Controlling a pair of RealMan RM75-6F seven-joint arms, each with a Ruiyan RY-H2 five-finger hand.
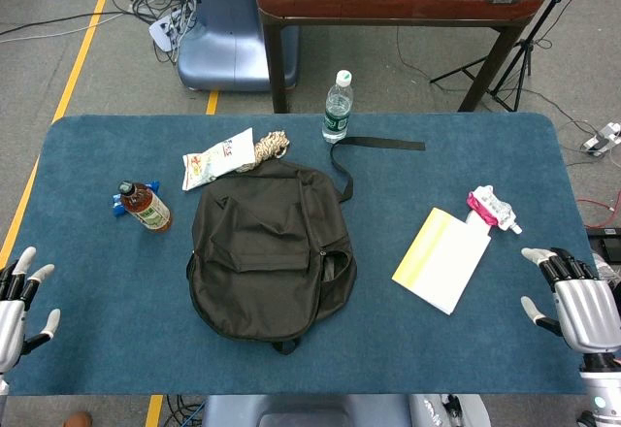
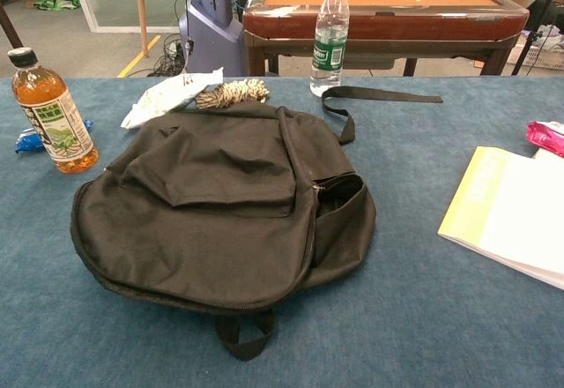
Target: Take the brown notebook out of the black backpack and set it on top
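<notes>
The black backpack (image 1: 269, 249) lies flat in the middle of the blue table, front side up, and fills the centre of the chest view (image 2: 220, 212). Its zips look closed and no brown notebook shows in either view. My left hand (image 1: 17, 299) hovers at the table's left edge with fingers spread, holding nothing. My right hand (image 1: 574, 296) hovers at the right edge, fingers apart and empty. Both hands are well away from the backpack and appear only in the head view.
A yellow-and-white booklet (image 1: 441, 258) lies right of the backpack, with a pink pouch (image 1: 492, 208) behind it. A tea bottle (image 1: 146, 206) stands at the left. A snack bag (image 1: 217, 158), a rope coil (image 1: 273, 144) and a water bottle (image 1: 337, 108) sit behind. A loose strap (image 1: 383, 144) trails rightward.
</notes>
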